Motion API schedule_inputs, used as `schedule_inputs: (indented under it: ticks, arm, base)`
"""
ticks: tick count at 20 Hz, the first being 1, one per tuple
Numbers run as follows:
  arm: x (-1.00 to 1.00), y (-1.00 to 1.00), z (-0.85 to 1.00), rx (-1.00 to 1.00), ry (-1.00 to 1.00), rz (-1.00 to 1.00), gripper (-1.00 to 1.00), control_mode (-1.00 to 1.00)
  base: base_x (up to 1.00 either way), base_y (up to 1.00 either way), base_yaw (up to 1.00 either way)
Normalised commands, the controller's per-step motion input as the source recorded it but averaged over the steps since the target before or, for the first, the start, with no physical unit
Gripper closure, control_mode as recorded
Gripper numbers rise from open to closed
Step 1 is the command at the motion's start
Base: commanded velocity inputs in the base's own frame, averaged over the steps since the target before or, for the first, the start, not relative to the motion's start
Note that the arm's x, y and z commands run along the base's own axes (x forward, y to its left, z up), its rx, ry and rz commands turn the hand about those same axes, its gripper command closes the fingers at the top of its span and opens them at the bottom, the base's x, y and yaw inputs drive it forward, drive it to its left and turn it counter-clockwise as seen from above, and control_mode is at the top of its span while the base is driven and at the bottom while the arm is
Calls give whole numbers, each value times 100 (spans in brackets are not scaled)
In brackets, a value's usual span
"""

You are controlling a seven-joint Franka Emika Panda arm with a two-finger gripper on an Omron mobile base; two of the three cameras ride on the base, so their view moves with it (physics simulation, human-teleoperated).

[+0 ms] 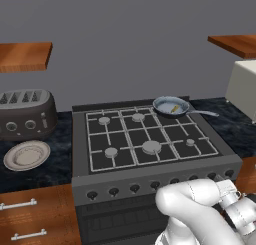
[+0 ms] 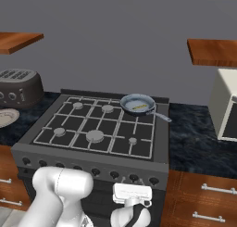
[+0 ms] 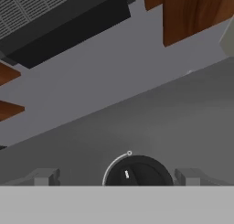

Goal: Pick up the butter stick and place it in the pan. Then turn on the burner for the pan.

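Lying in the blue-grey pan, the pale yellow butter stick looks thin, gripper spread wide.

The white arm is folded low, its bulky elbow bent and the forearm reaching forward. The wrist turns the hand so the gripper faces ahead and tilts upward, its fingers higher than its own wrist. In the hand view, two small grey fingertips stand far apart, one to either side of centre. The jaws are spread wide and nothing is held between them.
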Motion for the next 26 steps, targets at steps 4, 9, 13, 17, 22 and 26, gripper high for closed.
schedule_inputs:
  ticks: [4, 9, 13, 17, 22, 26]
  arm:
    - [7, -9, -19, 0, -2, 0, -100, -100]
    - [7, -12, -11, 0, -1, 0, -100, -100]
    - [5, -3, -6, 0, 0, 0, -100, -100]
    - [7, 0, 0, 0, 0, 0, -100, -100]
    - [1, 0, 0, 0, 0, 0, 100, -100]
    - [0, 0, 0, 0, 0, 0, 100, -100]
  base:
    - [0, 0, 0]
    - [0, 0, 0]
    - [0, 0, 0]
    - [0, 0, 0]
    - [0, 0, 0]
    - [0, 0, 0]
